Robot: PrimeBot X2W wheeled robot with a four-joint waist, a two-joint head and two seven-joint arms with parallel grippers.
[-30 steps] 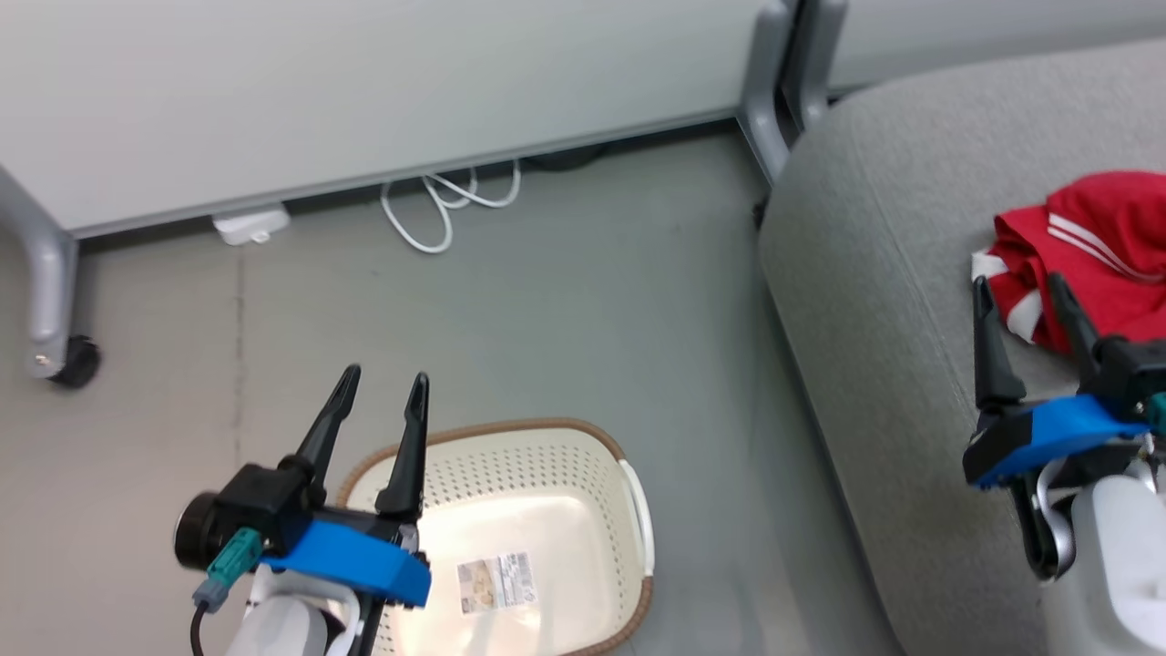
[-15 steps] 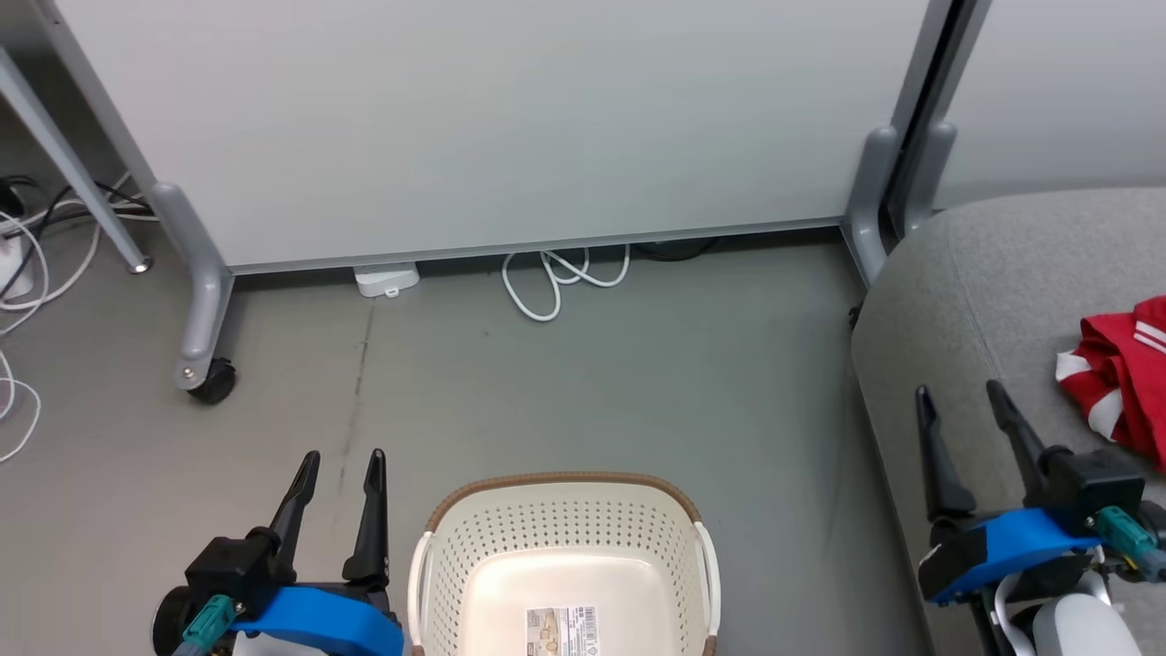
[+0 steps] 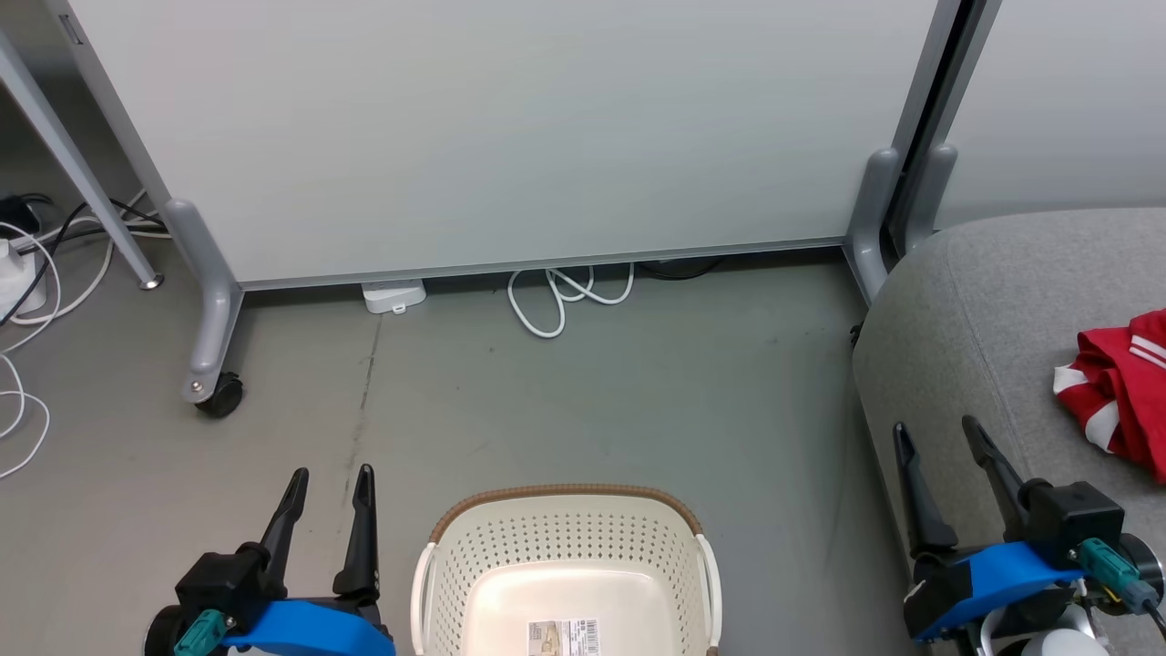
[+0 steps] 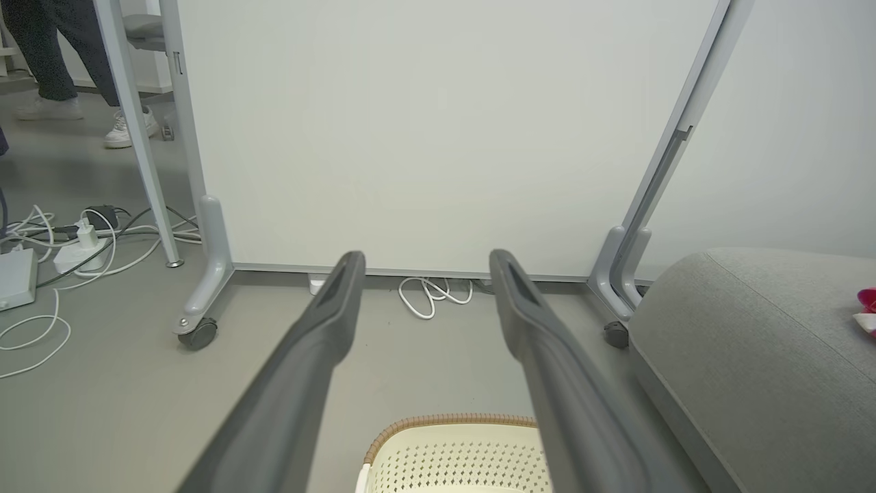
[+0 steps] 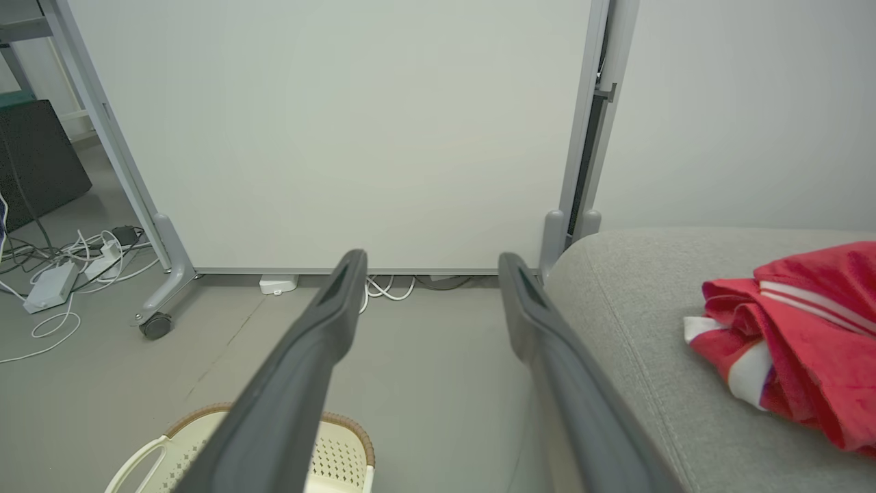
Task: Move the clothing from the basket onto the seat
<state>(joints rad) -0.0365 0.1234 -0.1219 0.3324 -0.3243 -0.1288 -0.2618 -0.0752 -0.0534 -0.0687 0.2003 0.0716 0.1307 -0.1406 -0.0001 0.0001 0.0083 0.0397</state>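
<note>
The cream basket (image 3: 565, 547) with a brown rim stands on the floor at the bottom centre, holding nothing but a label on its bottom; its rim shows again as basket (image 4: 452, 428) and basket (image 5: 339, 438). Red clothing (image 3: 1116, 392) with white stripes lies on the grey seat (image 3: 966, 310) at the right, seen too as clothing (image 5: 794, 329) on seat (image 5: 643, 322). My left gripper (image 3: 330, 474) hangs open just left of the basket. My right gripper (image 3: 938, 430) is open over the seat's left edge, apart from the clothing.
A white partition panel (image 3: 501, 128) on grey castor legs (image 3: 214, 383) stands behind the basket. White cables (image 3: 556, 296) and a small white box (image 3: 393, 296) lie at its foot, more cables (image 3: 27, 273) at far left. A person's legs (image 4: 48, 61) stand beyond the panel.
The head camera swung left and up: basket now centred, seat and clothing pushed to the right edge. Both grippers sit lower in the view, open and holding nothing throughout.
</note>
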